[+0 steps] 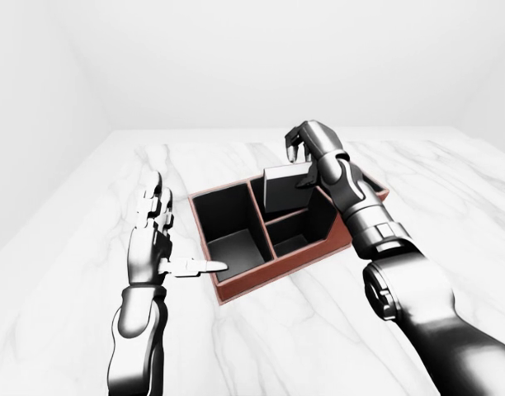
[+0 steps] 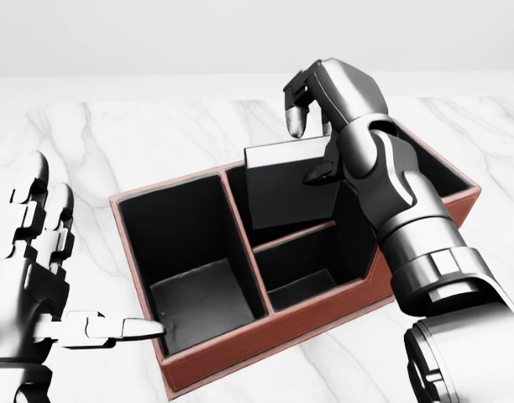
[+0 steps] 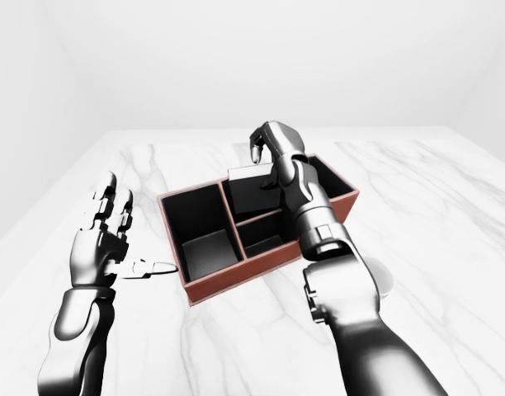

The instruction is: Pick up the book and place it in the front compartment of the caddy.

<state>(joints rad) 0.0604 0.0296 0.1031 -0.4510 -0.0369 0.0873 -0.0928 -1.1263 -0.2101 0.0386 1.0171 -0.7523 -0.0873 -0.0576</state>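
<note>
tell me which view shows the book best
The head view: the book is largest there, upright and tilted in the caddy, with the right hand at its top edge. The left-eye view shows it smaller but clear. In the right-eye view it is small, with the right hand at its edge.

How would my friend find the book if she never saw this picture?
Look at the white marble table and find the reddish-brown caddy with black compartments. Above its upper middle compartment, the right robot hand holds a flat dark grey slab: the book, the only thing sticking up over the caddy.
</note>
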